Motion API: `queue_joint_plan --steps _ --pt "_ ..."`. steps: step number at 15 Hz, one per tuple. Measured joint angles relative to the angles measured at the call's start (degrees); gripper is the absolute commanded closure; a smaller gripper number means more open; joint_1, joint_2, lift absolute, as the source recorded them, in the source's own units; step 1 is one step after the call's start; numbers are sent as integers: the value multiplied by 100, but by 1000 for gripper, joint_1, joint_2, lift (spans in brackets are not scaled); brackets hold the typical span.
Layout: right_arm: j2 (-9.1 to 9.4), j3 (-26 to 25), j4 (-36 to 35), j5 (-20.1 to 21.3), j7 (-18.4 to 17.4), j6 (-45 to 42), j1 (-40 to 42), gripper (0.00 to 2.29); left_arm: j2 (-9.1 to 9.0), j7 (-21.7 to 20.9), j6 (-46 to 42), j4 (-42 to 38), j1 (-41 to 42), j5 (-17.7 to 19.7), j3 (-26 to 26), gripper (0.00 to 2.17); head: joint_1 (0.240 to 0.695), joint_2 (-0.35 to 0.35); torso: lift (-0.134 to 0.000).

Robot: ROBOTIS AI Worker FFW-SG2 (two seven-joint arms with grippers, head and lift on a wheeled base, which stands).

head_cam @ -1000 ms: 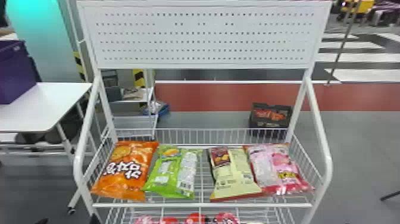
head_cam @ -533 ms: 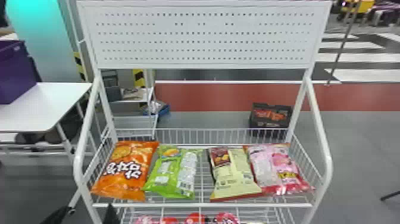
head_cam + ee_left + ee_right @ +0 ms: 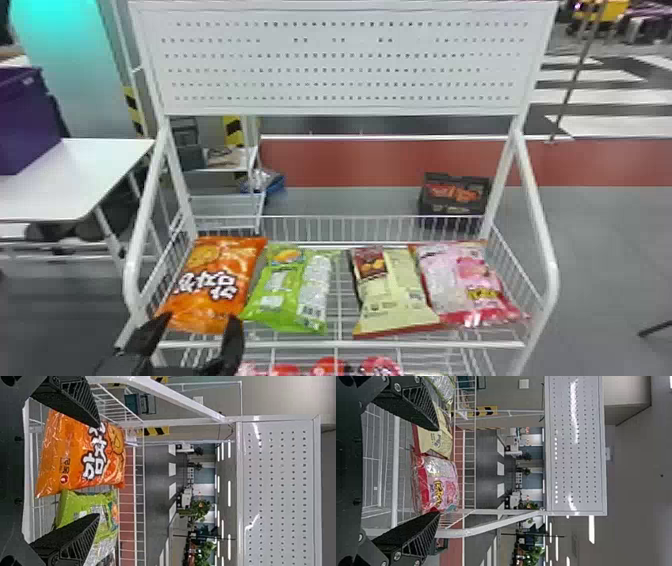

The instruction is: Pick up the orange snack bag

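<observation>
Orange snack bag's near edge faces the open left hand.

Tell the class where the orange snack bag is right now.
In the head view, the orange snack bag lies at the wire shelf's left end, just left of the green bag.

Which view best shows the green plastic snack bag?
Head view: the green bag lies there nearly uncovered. The left gripper partly hides it in the left wrist view; the right wrist view crops it.

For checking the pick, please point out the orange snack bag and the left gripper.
Orange snack bag [image 3: 212,284], head view: middle of its printed front.
Left gripper [image 3: 200,319], head view: midway between its fingertips.
</observation>
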Motion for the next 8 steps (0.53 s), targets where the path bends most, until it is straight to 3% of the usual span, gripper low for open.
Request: queue_joint_plan --steps 8 --pt "40 56 54 36 0 -1 -44 140 -167 36 829 1398 -1618 132 -230 144 499 0 0"
